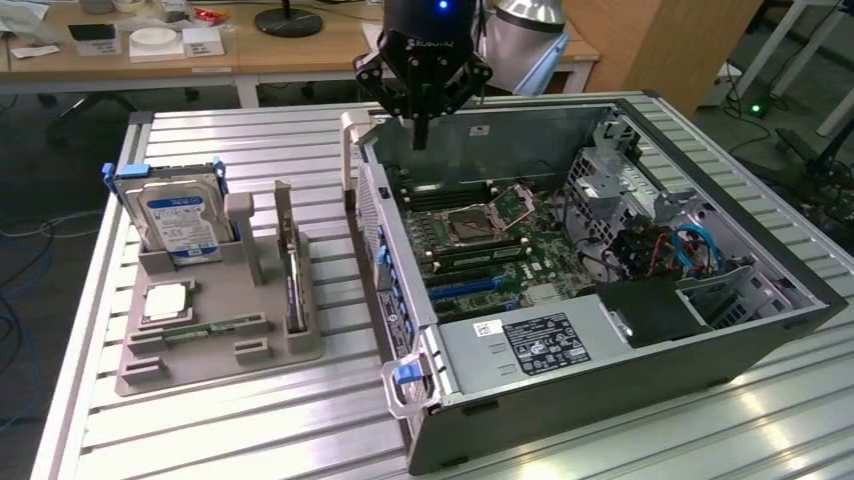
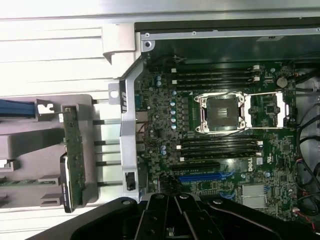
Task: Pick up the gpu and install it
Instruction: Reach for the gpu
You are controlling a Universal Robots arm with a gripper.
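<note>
**One empty gripper over the case, the gpu waiting in its stand**

One risk stands out. The gripper (image 1: 420, 128) hangs with its jaws pressed together and nothing between them, so in that state it could not straddle the card, and a descent like this would likely push the card over rather than take it. The gpu (image 1: 295, 292) is thin and stands on its long edge in a slot of the grey holder (image 1: 220, 345), with an upright post of the holder just at its far end. I judge that a slightly skewed approach could strike that post or tilt the card in its slot. The holder looks loose on the slatted table (image 1: 174, 420) and might slide if nudged.

In the exterior view the gripper hovers above the far wall of the open computer case (image 1: 747, 330), over the motherboard (image 1: 494, 240). The gpu lies well apart from it, nearer and towards the exterior view's left, outside the case, with the case's side wall between them. The hard drive (image 1: 180, 225) stands in the same holder, further left.
</note>
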